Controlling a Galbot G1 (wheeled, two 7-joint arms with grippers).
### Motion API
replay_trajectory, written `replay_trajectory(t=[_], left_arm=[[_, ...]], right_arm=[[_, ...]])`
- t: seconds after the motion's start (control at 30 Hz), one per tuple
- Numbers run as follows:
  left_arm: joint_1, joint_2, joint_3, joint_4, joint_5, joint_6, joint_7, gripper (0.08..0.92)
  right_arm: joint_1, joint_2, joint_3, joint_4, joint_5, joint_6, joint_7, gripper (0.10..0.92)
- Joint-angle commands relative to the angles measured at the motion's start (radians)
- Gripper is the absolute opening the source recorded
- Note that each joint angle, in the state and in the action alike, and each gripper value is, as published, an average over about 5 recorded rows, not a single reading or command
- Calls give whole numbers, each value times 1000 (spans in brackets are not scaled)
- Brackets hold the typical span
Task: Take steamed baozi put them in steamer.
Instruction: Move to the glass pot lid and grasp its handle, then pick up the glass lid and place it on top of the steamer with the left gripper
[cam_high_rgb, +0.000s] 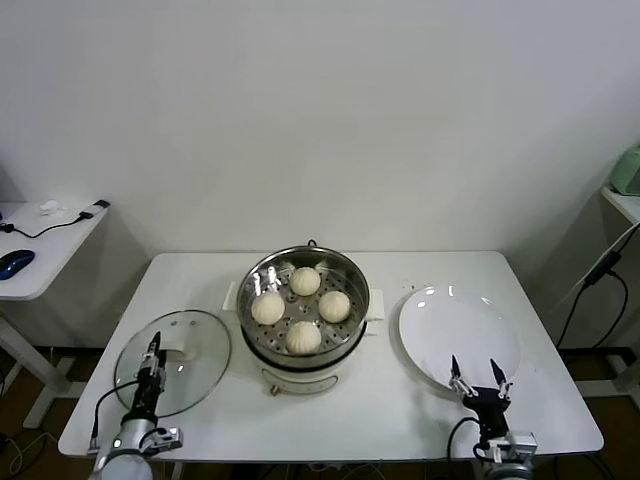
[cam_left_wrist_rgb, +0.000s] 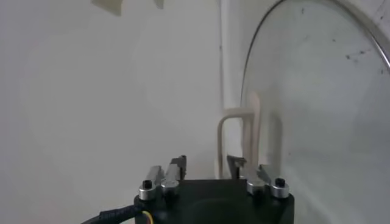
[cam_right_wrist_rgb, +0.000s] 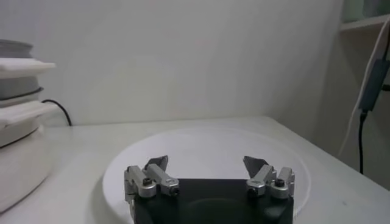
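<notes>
The steamer (cam_high_rgb: 352, 275), a shiny steel pot on a white base, stands mid-table. Several cream-white baozi (cam_high_rgb: 305, 281) lie on its perforated tray; none lies elsewhere. My left gripper (cam_high_rgb: 152, 350) is open and empty, low over the near part of the glass lid (cam_high_rgb: 195, 375). In the left wrist view the gripper (cam_left_wrist_rgb: 207, 163) faces the lid's cream handle (cam_left_wrist_rgb: 234, 131). My right gripper (cam_high_rgb: 475, 375) is open and empty at the front edge of the white plate (cam_high_rgb: 455, 325), which is bare. The right wrist view shows the gripper (cam_right_wrist_rgb: 206, 161) over the plate (cam_right_wrist_rgb: 207, 140), with the steamer (cam_right_wrist_rgb: 18, 122) off to one side.
A side table with a blue mouse (cam_high_rgb: 15, 263) and a cable stands at the far left. A shelf with a green object (cam_high_rgb: 628, 170) and a hanging black cable (cam_high_rgb: 600, 270) are at the right. The wall is close behind the table.
</notes>
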Motion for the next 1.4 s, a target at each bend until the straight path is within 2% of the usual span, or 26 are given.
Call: replay_trajectory(t=[0.03, 0.33, 0.47, 0.57, 0.9, 1.07, 1.23, 1.4], left_arm=[[-15, -4, 2, 43, 3, -5, -10, 463], [-20, -14, 0, 55, 5, -33, -20, 204], [-8, -10, -4, 25, -14, -47, -18, 134], [14, -3, -13, -35, -40, -46, -9, 131], [132, 68, -87, -357, -126, 0, 93, 131], [191, 122, -132, -547, -214, 104, 242, 131], [191, 147, -104, -720, -258, 260, 414, 131], [123, 126, -14, -786, -210, 377, 493, 131]], right_arm=[[6, 5, -5, 1, -20, -1, -1, 823], [7, -2, -11, 11, -23, -18, -13, 823], [6, -4, -10, 10, -24, -20, -13, 823], [5, -5, -8, 13, -27, -19, -14, 823], [-1, -7, -3, 34, -42, -22, -12, 823], [0, -4, 7, 49, -95, -60, 10, 823], [10, -9, 11, 65, -118, -92, 21, 823], [14, -16, 6, 69, -144, -93, 16, 823]])
